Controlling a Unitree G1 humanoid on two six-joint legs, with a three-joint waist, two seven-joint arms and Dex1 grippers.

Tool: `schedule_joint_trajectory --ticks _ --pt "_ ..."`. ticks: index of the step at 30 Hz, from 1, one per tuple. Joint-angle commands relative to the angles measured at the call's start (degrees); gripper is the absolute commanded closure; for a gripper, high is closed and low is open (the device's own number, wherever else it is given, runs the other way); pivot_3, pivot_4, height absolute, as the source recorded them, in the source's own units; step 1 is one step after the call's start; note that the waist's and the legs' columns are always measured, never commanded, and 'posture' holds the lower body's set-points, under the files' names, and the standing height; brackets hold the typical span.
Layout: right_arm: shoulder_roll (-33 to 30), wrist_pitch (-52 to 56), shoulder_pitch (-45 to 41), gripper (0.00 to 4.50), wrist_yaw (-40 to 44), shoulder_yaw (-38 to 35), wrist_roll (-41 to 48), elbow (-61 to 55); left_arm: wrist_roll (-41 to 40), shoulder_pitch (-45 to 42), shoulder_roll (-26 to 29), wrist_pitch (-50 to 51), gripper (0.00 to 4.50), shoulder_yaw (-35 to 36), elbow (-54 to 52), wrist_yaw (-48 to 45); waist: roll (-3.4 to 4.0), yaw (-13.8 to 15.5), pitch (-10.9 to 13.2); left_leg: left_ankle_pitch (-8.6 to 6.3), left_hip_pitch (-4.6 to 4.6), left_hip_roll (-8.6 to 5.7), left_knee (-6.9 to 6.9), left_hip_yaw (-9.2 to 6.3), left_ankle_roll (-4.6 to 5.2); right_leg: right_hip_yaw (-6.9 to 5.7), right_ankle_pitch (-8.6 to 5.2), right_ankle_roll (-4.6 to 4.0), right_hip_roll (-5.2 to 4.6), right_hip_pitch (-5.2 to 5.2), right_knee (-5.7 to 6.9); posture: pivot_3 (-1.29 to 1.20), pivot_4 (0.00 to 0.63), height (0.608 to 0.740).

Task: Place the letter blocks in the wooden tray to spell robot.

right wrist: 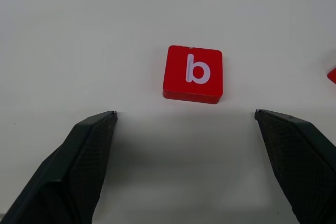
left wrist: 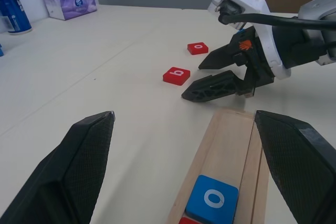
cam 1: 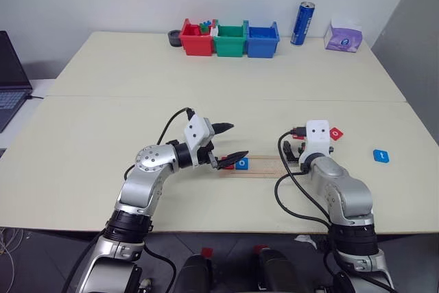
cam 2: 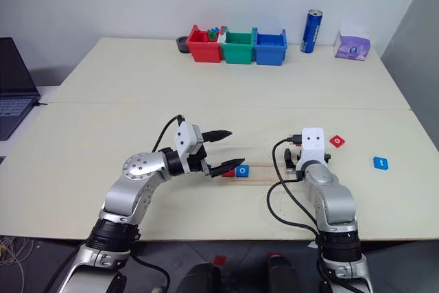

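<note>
The right gripper (right wrist: 185,121), fingers spread, lines up on the red b block (right wrist: 192,74) because the tray (left wrist: 231,150), already holding the blue o (left wrist: 212,199), likely needs it next, while the left gripper (left wrist: 186,124) waits spread above.

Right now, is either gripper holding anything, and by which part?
Nothing is held. Both the left gripper and right gripper are open; the red square b block lies free.

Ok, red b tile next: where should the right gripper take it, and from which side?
Grip the b tile across its two opposite side edges, reaching forward low from the near side. It lies flat on the table, apart from the other tiles, so only the thin edges offer purchase. The right gripper is open, just short of it.
</note>
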Motion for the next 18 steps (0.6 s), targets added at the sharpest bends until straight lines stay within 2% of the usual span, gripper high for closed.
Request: schedule_joint_trajectory --ticks 1,15,18 --pt "1.1 -1.93 -1.85 0.0 -0.73 -0.86 -1.02 1.17 -1.41 0.25 0.28 0.5 0.02 -0.61 -3.33 -0.22 0.0 -0.04 0.0 0.0 0.0 0.0 0.0 0.0 0.0 0.0 0.0 0.0 0.0 0.0 0.0 0.0 0.15 0.74" --pt "1.78 -8.06 -4.31 0.0 -0.31 -3.37 -1.67 10.94 -2.31 0.67 0.57 2.11 0.02 -1.06 -4.82 0.51 0.01 -0.1 -0.01 0.0 0.04 -0.01 0.01 0.02 0.0 0.01 0.01 0.0 0.0 0.02 0.01 0.0 0.15 0.74" --pt "2.0 -8.58 -4.4 0.55 -0.21 -3.45 -1.52 11.42 -2.42 0.87 0.54 2.29 0.0 -1.17 -5.25 0.7 0.01 -0.09 -0.01 0.0 0.04 -0.01 0.01 0.02 0.0 0.01 0.0 0.0 0.0 0.02 0.01 0.0 0.15 0.74"
